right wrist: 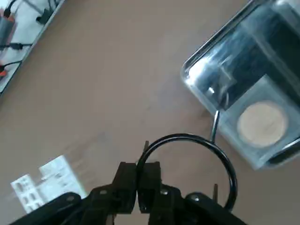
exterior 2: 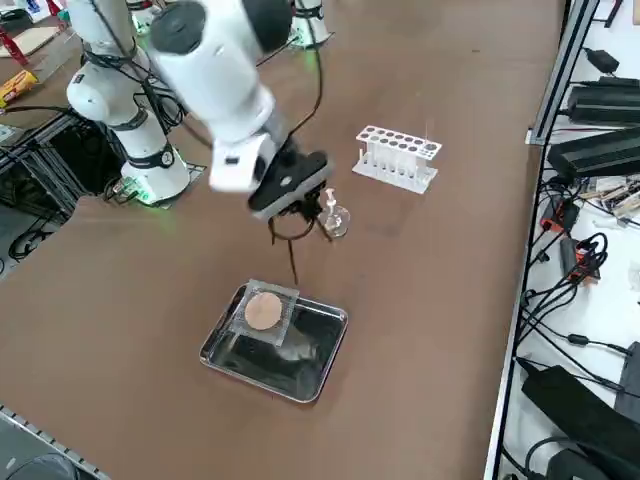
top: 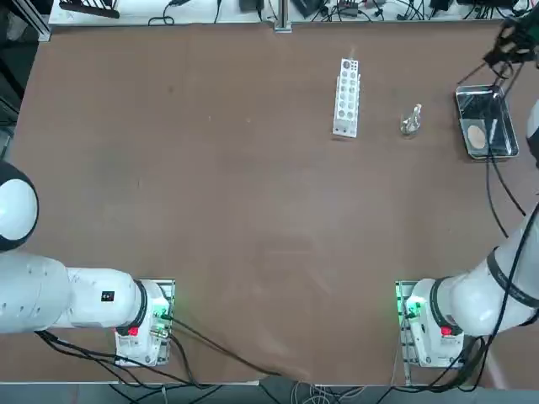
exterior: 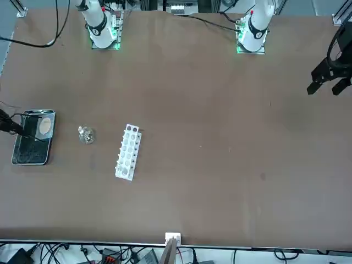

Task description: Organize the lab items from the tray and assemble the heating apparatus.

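Black wire is hanging from the right gripper [exterior 2: 292,212] in the right side view — the ring stand [exterior 2: 291,238] is being carried above the table, probably toward a spot for assembly. The mesh [exterior 2: 266,312] is lying in the steel tray [exterior 2: 322,378]; the glass burner [exterior 2: 335,217] is standing near the white rack [exterior 2: 397,157]. In the wrist view the fingers [right wrist: 125,183] are pinching the ring's rim. From overhead the brown table [top: 210,210] is mostly bare, cables trailing along its far edge
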Controlling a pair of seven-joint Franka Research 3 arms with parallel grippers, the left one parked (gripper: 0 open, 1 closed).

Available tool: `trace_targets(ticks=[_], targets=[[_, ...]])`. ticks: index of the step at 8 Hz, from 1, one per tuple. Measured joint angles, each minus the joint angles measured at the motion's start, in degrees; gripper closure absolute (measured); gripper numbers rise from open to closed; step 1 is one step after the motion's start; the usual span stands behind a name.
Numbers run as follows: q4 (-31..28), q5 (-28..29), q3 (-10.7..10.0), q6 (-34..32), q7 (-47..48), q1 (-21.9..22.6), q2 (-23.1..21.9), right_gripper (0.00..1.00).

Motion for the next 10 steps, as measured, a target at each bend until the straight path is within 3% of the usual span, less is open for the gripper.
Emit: trace_targets(ticks=[2, 5, 10], targets=[[-0.6, -1.5, 0.0, -0.5, 9.4, 6.9, -1.9, 0.94], [-5.7, -1.5, -0.4, 2.3, 12.2, 12.2, -3.5, 0.94], [-17.8, -1.5, -0.8, 19.6, 15.3, 22.2, -4.3, 0.94]])
